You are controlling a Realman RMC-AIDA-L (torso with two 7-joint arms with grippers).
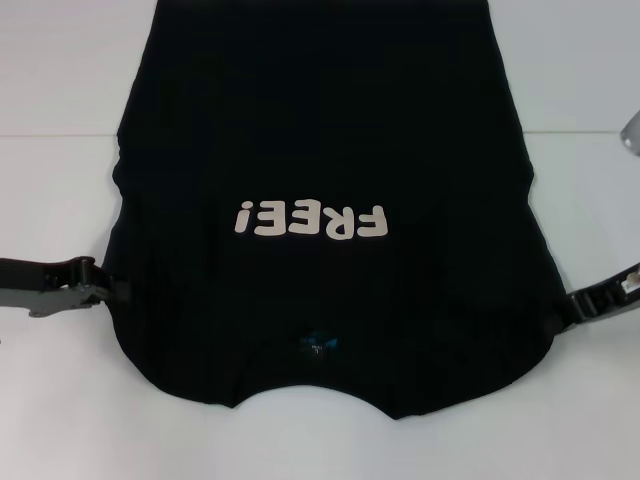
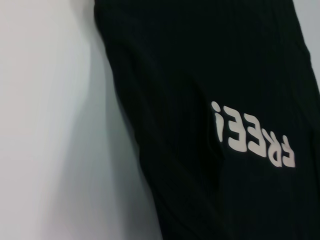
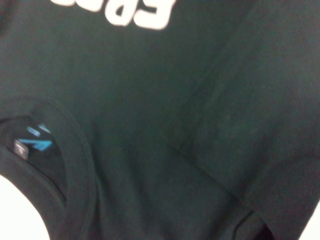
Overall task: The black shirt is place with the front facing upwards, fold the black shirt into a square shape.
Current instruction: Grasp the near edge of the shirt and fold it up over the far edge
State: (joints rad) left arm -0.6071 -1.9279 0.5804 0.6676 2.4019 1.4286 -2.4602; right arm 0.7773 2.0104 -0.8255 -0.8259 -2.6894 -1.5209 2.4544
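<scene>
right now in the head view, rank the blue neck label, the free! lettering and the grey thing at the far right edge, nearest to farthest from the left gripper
From the left gripper, at the black shirt's left edge:
1. FREE! lettering, on the chest, toward the middle and slightly farther from the robot.
2. Blue neck label, inside the collar on the near side; only slightly farther, nearly too close to call.
3. Grey object, at the table's far right edge, clearly farthest.

Black shirt flat, front up (lettering "FREE!" upside down), collar nearest.
</scene>
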